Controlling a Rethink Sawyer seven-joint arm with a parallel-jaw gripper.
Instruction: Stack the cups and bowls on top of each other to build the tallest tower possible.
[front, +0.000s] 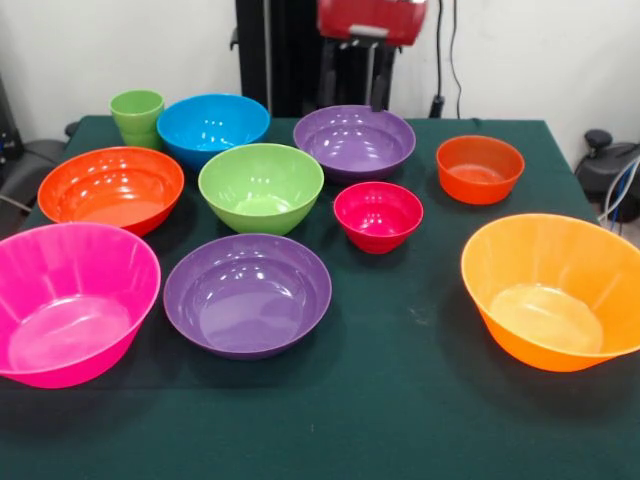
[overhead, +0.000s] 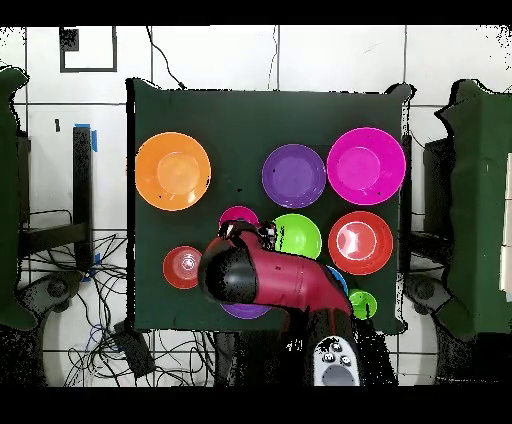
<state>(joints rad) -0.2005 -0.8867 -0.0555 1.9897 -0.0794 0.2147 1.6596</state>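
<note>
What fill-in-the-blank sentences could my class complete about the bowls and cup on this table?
1. The cup beside the blue bowl is coloured ____.
2. The table's cloth is dark ____.
3. The number of purple bowls on the table is ____.
4. The small magenta bowl holds ____.

Missing words: green; green; two; nothing

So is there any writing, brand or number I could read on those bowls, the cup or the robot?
None can be read. The bowls, such as the large pink bowl, and the green cup are plain. The robot arm shows no legible marking in either view.
</note>
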